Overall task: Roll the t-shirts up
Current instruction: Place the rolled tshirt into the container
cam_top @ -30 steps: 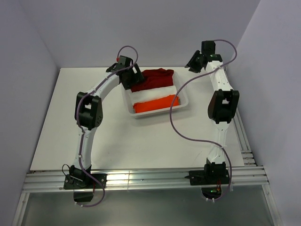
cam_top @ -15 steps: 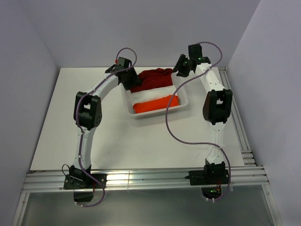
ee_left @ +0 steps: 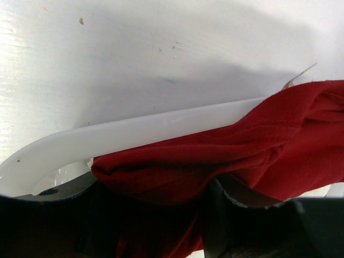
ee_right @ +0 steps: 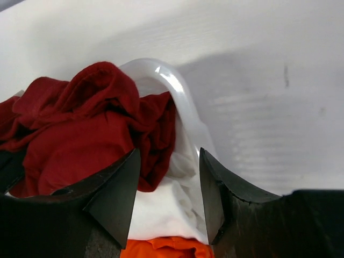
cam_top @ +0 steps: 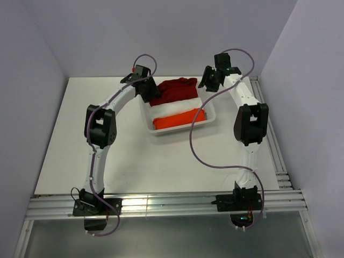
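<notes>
Three folded t-shirts lie in a white bin (cam_top: pixel 209 114): a dark red one (cam_top: pixel 174 90) at the back, a white one (cam_top: pixel 174 106) in the middle and an orange one (cam_top: pixel 177 119) at the front. My left gripper (cam_top: pixel 148 92) is at the red shirt's left end. In the left wrist view the gripper (ee_left: pixel 153 185) has its jaws apart, with red cloth (ee_left: pixel 269 134) bunched between them. My right gripper (cam_top: pixel 207 84) is open and empty above the bin's far right corner, and in its own view (ee_right: pixel 167 172) it is over the red (ee_right: pixel 80 134) and white (ee_right: pixel 161 209) shirts.
The bin's rim shows in the left wrist view (ee_left: pixel 134 134) and in the right wrist view (ee_right: pixel 177 88). The white table (cam_top: pixel 80 167) spreads around the bin. Walls stand close at the back and sides. A purple cable (cam_top: pixel 196 145) hangs from the right arm.
My right arm has swung left, from beyond the bin's right side to over its far right corner. The left arm and the shirts have not moved.
</notes>
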`<action>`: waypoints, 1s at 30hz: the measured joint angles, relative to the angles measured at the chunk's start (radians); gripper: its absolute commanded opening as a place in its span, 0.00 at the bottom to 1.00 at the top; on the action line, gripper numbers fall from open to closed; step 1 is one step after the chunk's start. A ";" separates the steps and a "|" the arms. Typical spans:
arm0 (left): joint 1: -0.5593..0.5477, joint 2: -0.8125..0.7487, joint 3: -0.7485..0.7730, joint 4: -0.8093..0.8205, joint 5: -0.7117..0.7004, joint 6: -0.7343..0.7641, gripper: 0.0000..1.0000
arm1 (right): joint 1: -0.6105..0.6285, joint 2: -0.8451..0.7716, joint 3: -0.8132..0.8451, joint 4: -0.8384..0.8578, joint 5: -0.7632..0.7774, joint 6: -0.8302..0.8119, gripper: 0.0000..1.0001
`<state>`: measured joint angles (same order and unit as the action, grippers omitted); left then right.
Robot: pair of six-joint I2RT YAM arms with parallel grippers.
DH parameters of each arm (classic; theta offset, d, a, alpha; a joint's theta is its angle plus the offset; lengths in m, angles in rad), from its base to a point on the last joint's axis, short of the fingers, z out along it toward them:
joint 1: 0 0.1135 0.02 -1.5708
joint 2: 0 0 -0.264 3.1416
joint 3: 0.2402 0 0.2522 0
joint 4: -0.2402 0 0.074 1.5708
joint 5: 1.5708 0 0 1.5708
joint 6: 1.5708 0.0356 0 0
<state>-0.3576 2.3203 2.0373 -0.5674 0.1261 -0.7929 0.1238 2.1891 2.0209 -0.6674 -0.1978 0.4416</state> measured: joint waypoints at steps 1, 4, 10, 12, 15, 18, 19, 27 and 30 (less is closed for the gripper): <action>0.000 0.000 0.002 -0.002 0.000 0.003 0.53 | -0.003 -0.007 0.000 -0.002 0.016 -0.006 0.55; 0.000 0.000 0.004 -0.006 0.000 0.010 0.48 | -0.014 -0.023 -0.002 -0.002 0.051 -0.024 0.54; 0.001 0.000 0.005 -0.010 0.000 0.015 0.46 | -0.029 -0.032 -0.035 0.006 0.077 -0.056 0.53; 0.001 0.000 0.005 -0.010 0.000 0.016 0.46 | -0.030 -0.032 -0.065 0.003 0.073 -0.063 0.52; 0.001 0.000 0.005 -0.011 0.000 0.019 0.46 | -0.029 -0.032 -0.101 0.004 0.054 -0.071 0.51; 0.001 0.000 0.005 -0.014 0.000 0.022 0.46 | -0.025 -0.032 -0.127 0.023 0.019 -0.069 0.16; 0.001 0.000 0.005 -0.015 0.000 0.023 0.45 | -0.024 -0.032 -0.129 0.029 0.016 -0.092 0.04; 0.027 0.000 0.012 -0.005 -0.021 0.031 0.56 | -0.020 -0.039 -0.139 0.023 -0.051 -0.116 0.00; 0.028 -0.003 0.011 -0.006 -0.019 0.032 0.56 | -0.024 -0.039 -0.143 0.026 -0.062 -0.106 0.00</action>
<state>-0.3298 2.3177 2.0483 -0.5735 0.1066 -0.7609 0.0994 2.1498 1.8774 -0.6418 -0.2596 0.3359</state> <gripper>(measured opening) 0.560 0.176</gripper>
